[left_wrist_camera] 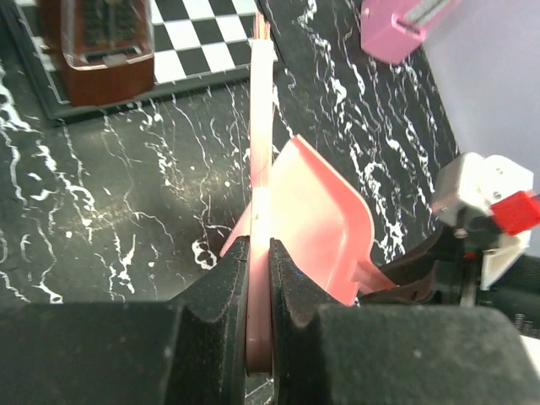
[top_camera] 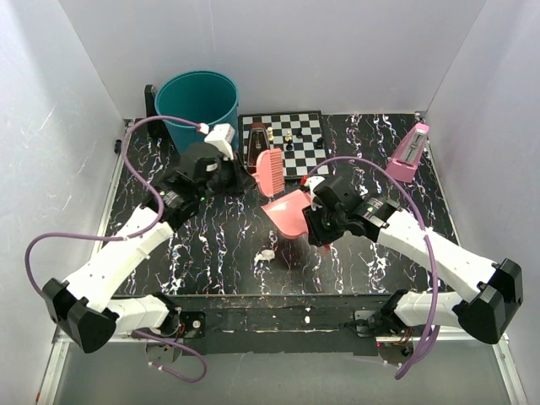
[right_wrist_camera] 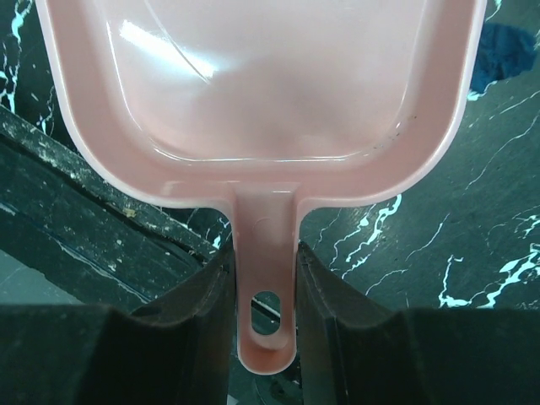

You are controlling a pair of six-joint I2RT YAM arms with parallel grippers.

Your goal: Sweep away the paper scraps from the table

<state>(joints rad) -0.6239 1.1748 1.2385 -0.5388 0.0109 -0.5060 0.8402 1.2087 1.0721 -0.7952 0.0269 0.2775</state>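
So, left gripper (left_wrist_camera: 260, 253) was pressed shut on the brush (left_wrist_camera: 261, 126) handle, with the brush edge-on straight ahead of its fingers. Right gripper (right_wrist_camera: 266, 278) was pinching the dustpan (right_wrist_camera: 261, 93) handle, pan straight ahead of it. One white scrap (top_camera: 266, 254) lay on the table (top_camera: 211, 245) just left of the right gripper, nearer the bases. A blue scrap (right_wrist_camera: 503, 49) showed past the pan's right corner.

White paper scrap (top_camera: 266, 254) — near pink dustpan (top_camera: 287, 215)
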